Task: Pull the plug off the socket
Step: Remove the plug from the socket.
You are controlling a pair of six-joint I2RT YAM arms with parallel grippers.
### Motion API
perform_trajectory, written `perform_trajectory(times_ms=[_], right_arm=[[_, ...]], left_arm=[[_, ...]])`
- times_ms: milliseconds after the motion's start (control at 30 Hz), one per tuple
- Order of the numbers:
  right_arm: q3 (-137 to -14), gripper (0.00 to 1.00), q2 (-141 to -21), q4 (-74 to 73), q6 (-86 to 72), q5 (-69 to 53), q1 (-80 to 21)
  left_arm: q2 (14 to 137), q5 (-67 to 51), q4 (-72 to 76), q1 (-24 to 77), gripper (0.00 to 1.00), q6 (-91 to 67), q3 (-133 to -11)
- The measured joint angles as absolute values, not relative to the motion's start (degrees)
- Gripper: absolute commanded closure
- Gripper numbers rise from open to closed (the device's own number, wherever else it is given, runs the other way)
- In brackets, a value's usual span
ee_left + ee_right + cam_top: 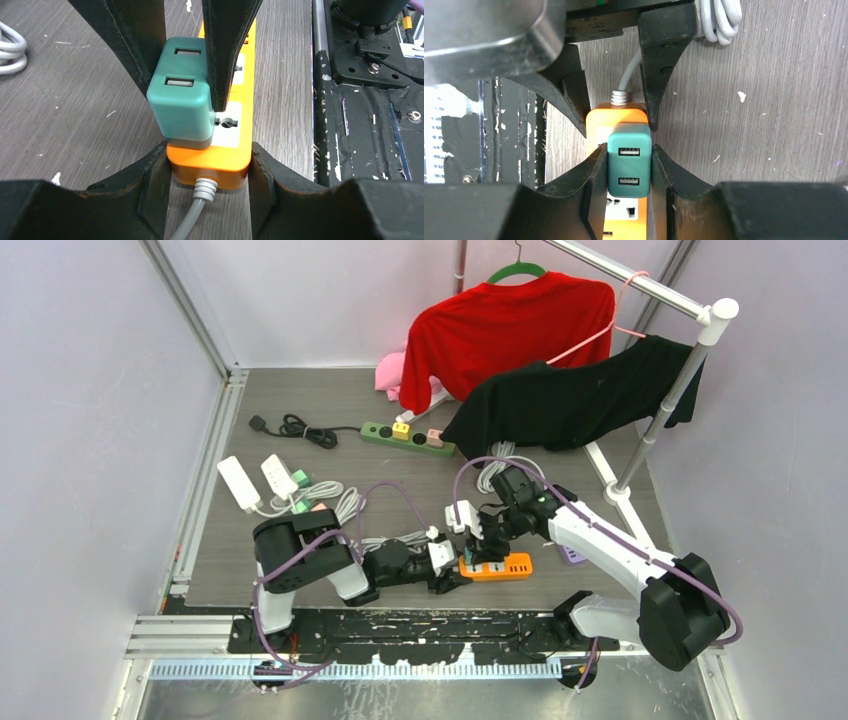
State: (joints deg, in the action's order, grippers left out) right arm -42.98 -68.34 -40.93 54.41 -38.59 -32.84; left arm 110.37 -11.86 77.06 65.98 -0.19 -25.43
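Observation:
A teal two-port USB plug (182, 107) stands plugged into the cable end of an orange socket strip (210, 167) lying on the grey wood-grain table. My right gripper (629, 165) is shut on the plug (629, 160), one finger pressed against each side. My left gripper (209, 152) is closed on the strip's end, with its fingers touching both long sides, just above the grey cable (192, 215). In the top view the two grippers meet over the strip (505, 566) near the table's front edge.
A green socket strip (405, 436) with small plugs lies further back, and a black cable (295, 428) is to its left. Two white strips (240, 483) and coiled white cables (335, 502) sit at the left. A clothes rack (660, 410) holds a red shirt (505, 330) and a black one (570, 400).

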Motion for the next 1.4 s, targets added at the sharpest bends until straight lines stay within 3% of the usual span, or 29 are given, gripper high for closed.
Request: perform_trajectory(times_ms=[267, 600, 1033, 1400], right_arm=[[-43.1, 0.99, -68.7, -39.4, 51.4, -37.9, -31.7], [-43.5, 0.99, -65.9, -41.3, 61.0, -42.5, -30.2], [-43.5, 0.99, -66.9, -36.8, 49.2, -39.7, -30.2], [-45.1, 0.99, -66.4, -44.4, 59.8, -45.5, -29.2]], left_arm=[[110.3, -12.7, 76.6, 64.9, 1.0, -2.2, -25.6], [108.1, -14.1, 79.1, 62.6, 1.0, -4.6, -23.8], [109.4, -15.0, 78.3, 61.8, 1.0, -7.1, -25.4], [109.4, -14.5, 77.9, 61.0, 1.0, -7.9, -23.0]])
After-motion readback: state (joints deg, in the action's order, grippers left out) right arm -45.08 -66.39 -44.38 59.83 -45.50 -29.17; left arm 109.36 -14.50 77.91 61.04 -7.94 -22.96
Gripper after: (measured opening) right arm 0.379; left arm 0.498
